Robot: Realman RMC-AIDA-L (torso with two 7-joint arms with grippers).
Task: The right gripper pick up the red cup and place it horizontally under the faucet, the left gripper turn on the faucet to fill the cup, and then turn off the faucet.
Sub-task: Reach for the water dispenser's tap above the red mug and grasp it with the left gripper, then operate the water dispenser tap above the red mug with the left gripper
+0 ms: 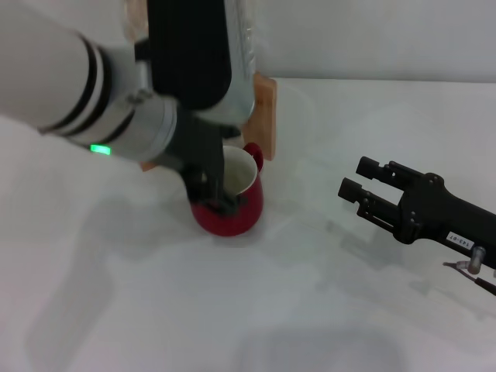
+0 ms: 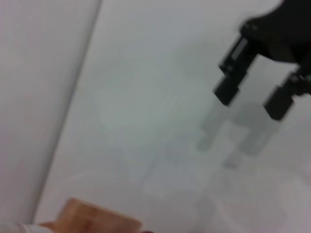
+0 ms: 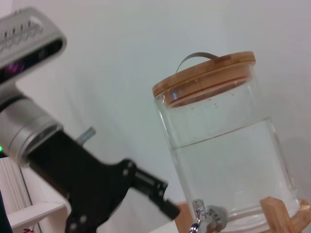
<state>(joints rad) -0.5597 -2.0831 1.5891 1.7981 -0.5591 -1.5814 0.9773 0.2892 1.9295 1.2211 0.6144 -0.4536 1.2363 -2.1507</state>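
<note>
The red cup [image 1: 236,211] stands upright on the white table, right by the wooden stand [image 1: 263,116] of the water jug [image 3: 223,160]. My left gripper [image 1: 217,198] hangs over the cup's near-left rim, in front of the jug. In the head view the left arm hides the faucet. In the right wrist view the chrome faucet [image 3: 199,217] shows at the jug's base, with the left gripper [image 3: 155,194] close beside it. My right gripper [image 1: 356,177] is open and empty, low over the table well to the cup's right. It also shows in the left wrist view [image 2: 251,102].
The jug holds water to about two thirds and has a wooden lid [image 3: 204,75]. A white wall stands behind the table [image 1: 349,294]. A corner of the wooden stand [image 2: 92,218] shows in the left wrist view.
</note>
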